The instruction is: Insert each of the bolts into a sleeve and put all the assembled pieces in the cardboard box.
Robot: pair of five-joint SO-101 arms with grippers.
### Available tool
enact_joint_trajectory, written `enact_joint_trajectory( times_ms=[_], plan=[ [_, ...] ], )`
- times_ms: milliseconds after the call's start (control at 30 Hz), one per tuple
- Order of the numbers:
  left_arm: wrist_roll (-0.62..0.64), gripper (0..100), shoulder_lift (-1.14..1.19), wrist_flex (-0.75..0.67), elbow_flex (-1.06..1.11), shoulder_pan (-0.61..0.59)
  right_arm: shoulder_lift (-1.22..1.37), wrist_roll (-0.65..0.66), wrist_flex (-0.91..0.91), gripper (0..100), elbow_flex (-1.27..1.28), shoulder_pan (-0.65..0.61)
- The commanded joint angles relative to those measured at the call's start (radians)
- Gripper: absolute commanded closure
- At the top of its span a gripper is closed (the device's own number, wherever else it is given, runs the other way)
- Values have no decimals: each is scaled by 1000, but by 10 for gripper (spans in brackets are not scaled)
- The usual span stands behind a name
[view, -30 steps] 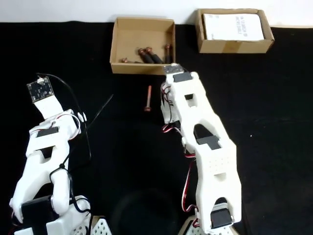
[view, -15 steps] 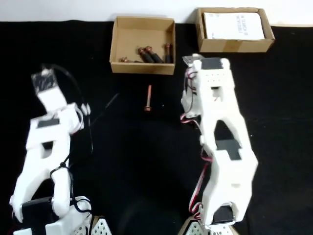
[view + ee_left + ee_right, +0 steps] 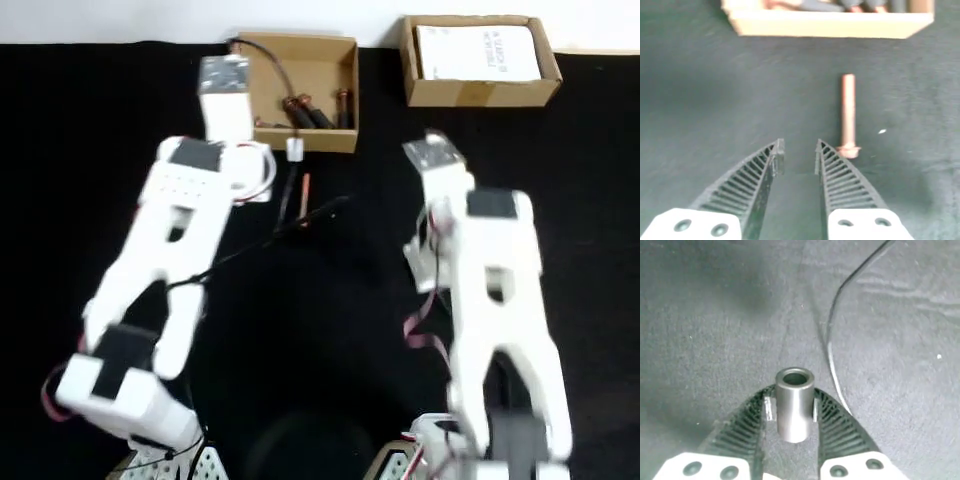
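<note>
A copper bolt [image 3: 848, 115] lies on the black cloth just in front of the cardboard box [image 3: 830, 22], its head toward my left gripper [image 3: 799, 155]. That gripper is open and hovers low, and the bolt's head sits just outside one fingertip. From above, the bolt [image 3: 304, 188] lies below the box [image 3: 250, 95], which holds several assembled pieces [image 3: 305, 110]. My right gripper [image 3: 792, 405] is shut on a grey metal sleeve [image 3: 795, 390], held upright with its bore facing up. The right arm [image 3: 490, 260] stands to the right of the bolt.
A second cardboard box [image 3: 478, 92] with a white sheet inside stands at the back right. A black cable [image 3: 310, 215] from the left arm [image 3: 185, 200] trails across the cloth near the bolt, and another cable shows past the sleeve [image 3: 840, 315].
The left arm has swung from the far left over to the bolt near the box. The right arm has drawn away to the right and back from the box.
</note>
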Motion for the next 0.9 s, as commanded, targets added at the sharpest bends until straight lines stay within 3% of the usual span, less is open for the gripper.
enact_joint_trajectory(
  times_ms=[0, 67, 267, 533, 633, 867],
  plan=[
    [0, 877, 85, 35, -162, 53, -278, -2, -154, 991, 300, 8],
    [0, 877, 154, 60, -246, 67, -369, -38, -268, 991, 433, 8],
    [0, 877, 374, 201, -519, 104, -470, -334, -644, 991, 700, 2],
    [2, 881, 618, 390, -872, 153, -470, -439, -1190, 991, 1027, -30],
    [5, 881, 690, 451, -975, 151, -473, -457, -1274, 991, 1078, -36],
    [5, 881, 835, 586, -1121, 148, -472, -457, -1282, 991, 1079, -36]
  ],
)
